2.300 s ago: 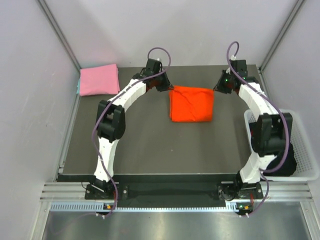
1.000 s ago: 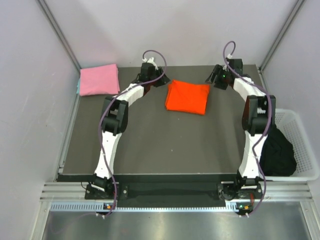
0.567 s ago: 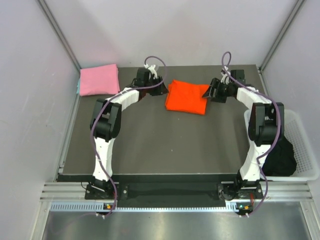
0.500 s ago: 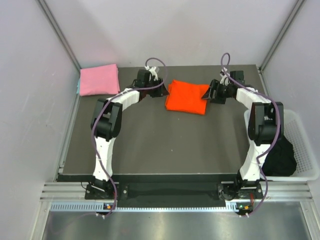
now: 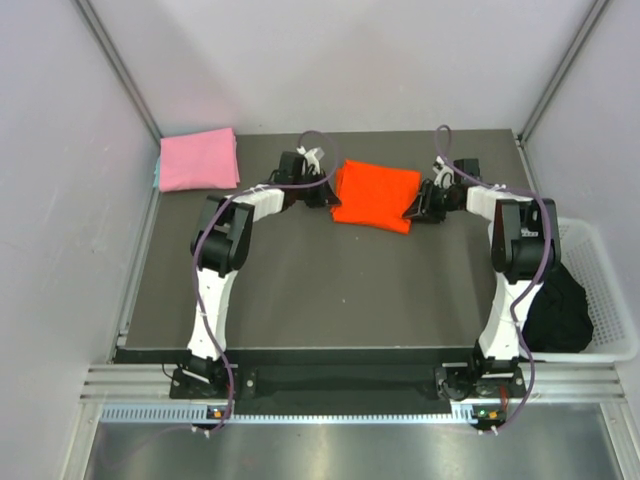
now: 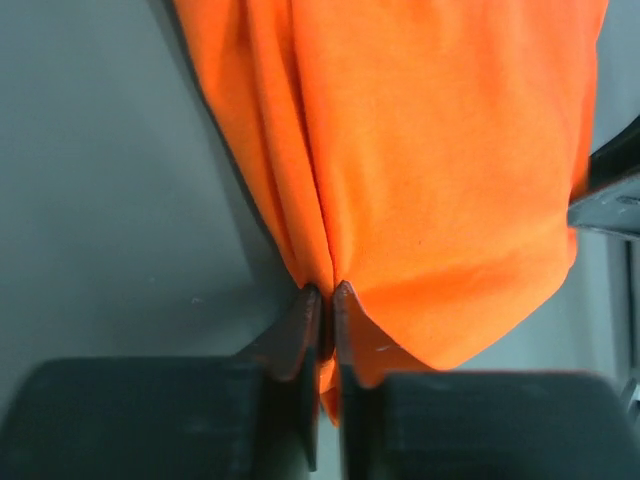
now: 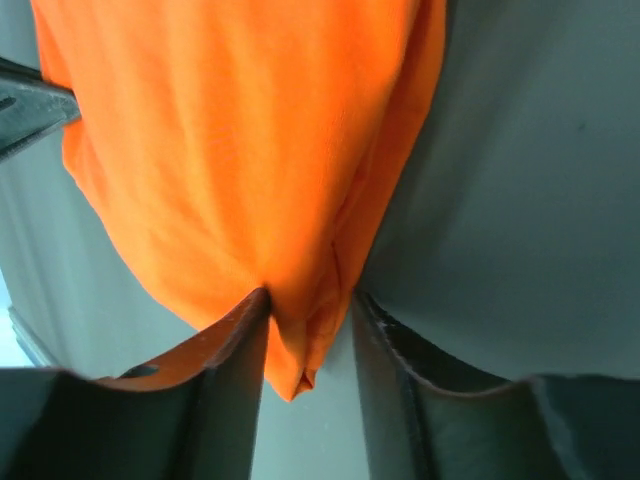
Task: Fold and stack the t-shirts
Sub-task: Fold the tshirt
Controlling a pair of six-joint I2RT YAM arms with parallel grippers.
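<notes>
The orange-red t-shirt (image 5: 375, 195) lies folded at the back middle of the table. My left gripper (image 5: 325, 192) is at its left edge. In the left wrist view that gripper (image 6: 327, 290) is shut on a pinched fold of the orange cloth (image 6: 430, 150). My right gripper (image 5: 413, 208) is at the shirt's right edge. In the right wrist view its jaws (image 7: 310, 295) stand apart, with a corner of the orange cloth (image 7: 250, 150) between them; the cloth touches only the left finger. The pink t-shirt (image 5: 198, 160) lies folded in the back left corner.
A white lattice basket (image 5: 612, 300) stands off the table's right edge with a dark cloth (image 5: 557, 310) in it. Grey walls and metal frame posts close in the back and sides. Both arms arch over the dark table mat (image 5: 330, 290).
Both grippers have come down low onto the orange shirt's side edges. The left jaws have closed on the cloth, and the right jaws have narrowed around a corner.
</notes>
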